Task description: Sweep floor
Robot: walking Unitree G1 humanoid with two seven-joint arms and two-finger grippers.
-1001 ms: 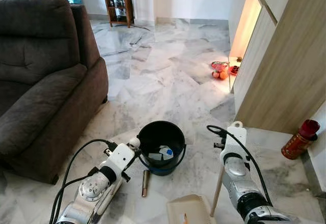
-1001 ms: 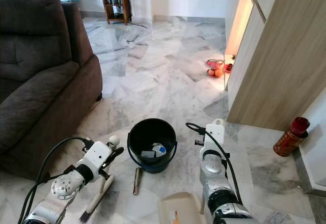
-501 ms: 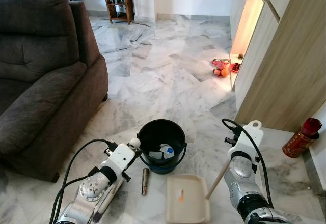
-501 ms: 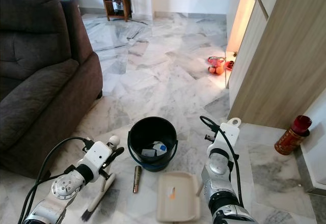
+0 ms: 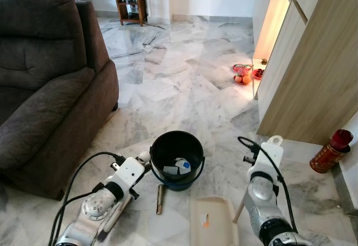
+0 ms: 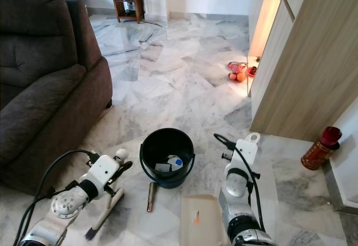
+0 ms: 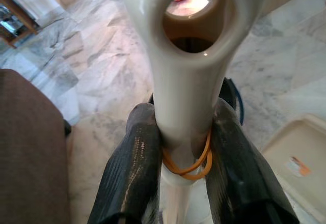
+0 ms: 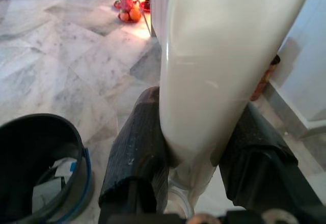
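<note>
I have my left gripper [image 7: 186, 152] clamped on the cream brush handle [image 7: 188, 81] — both black fingers [image 7: 133, 168] pressed to it just above an orange rubber band [image 7: 191, 165] — and my right gripper [image 8: 196, 152] pinched the same way on the dustpan handle [image 8: 219, 56]. The brush [image 6: 105, 212] slants down from the left gripper to bristles on the marble floor [image 5: 184, 78], its long axis running back toward me. The dustpan [image 5: 212, 223] lies flat beside the right arm, long axis pointing away from me, with a small orange scrap [image 5: 206, 221] on it. From the pan, the black bucket [image 5: 177, 159] sits just ahead and to the brush side, holding some paper scraps; a small dark cylinder [image 5: 159, 199] lies between brush and pan. I judge the right arm the one for tipping the scrap into the bucket. No legible writing anywhere; the red can [image 5: 330, 152] by the cabinet is too small to read.
</note>
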